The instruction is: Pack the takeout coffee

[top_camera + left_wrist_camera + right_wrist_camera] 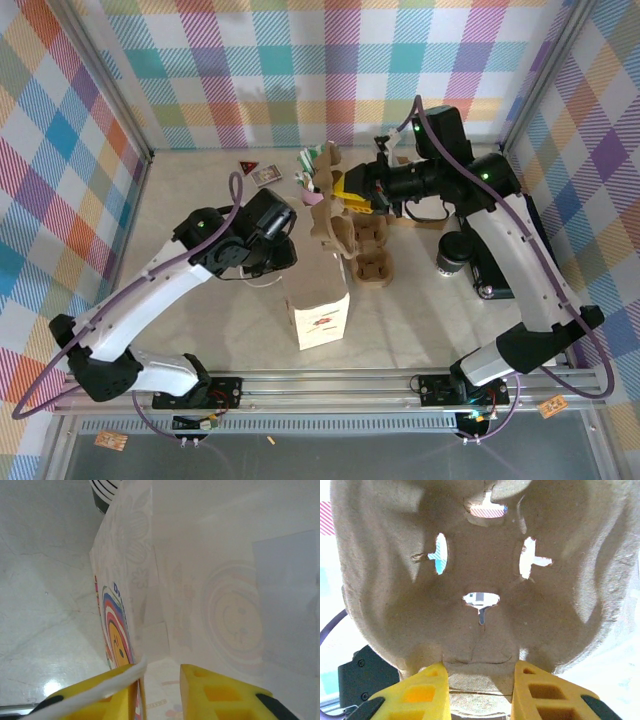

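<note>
The takeout coffee (453, 252), a banded cup with a black lid, stands on the table at the right, beside the right arm; its banded side (106, 487) peeks past the bag in the left wrist view. A white printed paper bag (322, 312) stands upright at centre front. My left gripper (288, 252) is at the bag's left rim, open, with the bag wall (120, 630) lying against the left finger (107, 692). My right gripper (355, 190) is shut on the edge of a brown cardboard cup carrier (480, 580), held tilted above the bag's mouth (335, 228).
A second cardboard carrier (375, 258) lies on the table just right of the bag. Small packets (265, 175) and a heap of paper items (320, 160) sit at the back. A black object (490, 275) lies next to the coffee. Checked walls close in three sides.
</note>
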### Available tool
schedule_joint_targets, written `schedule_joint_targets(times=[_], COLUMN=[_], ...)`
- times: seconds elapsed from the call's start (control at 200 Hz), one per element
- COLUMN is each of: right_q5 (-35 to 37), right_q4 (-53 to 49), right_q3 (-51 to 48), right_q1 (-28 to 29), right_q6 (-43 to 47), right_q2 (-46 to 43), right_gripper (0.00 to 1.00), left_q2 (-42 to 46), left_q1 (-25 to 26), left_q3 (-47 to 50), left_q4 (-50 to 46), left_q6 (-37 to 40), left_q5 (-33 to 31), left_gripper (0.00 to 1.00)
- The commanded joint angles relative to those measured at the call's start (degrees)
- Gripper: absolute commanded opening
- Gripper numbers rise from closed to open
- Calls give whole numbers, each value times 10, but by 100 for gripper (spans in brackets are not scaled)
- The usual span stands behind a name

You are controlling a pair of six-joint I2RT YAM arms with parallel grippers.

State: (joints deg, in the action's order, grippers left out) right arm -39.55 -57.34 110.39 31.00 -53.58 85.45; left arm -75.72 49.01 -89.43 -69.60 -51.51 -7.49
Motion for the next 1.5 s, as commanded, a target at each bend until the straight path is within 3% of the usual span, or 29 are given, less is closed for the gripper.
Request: schedule_joint_targets(times=[0.0, 0.46, 0.715, 1.225, 1.5], right_q5=[-5, 3, 27, 80, 72], right_q4=[16, -6, -28, -63, -39], right_q3=[5, 52, 48, 71, 61], right_q1=[12, 70, 85, 129, 141], right_q6=[-5, 19, 52, 92, 69], right_q2=[8, 53, 69, 101, 98], right_gripper=[23, 23, 23, 22, 22], left_q2=[25, 86, 112, 116, 115], left_q1=[5, 5, 6, 6, 5], left_q3=[13, 77, 115, 127, 134], left_q4=[13, 23, 54, 94, 114], left_q6=[-17, -56, -63, -58, -59], left_q5=[-9, 3, 4, 11, 13], left_gripper=[30, 29, 16, 0, 0])
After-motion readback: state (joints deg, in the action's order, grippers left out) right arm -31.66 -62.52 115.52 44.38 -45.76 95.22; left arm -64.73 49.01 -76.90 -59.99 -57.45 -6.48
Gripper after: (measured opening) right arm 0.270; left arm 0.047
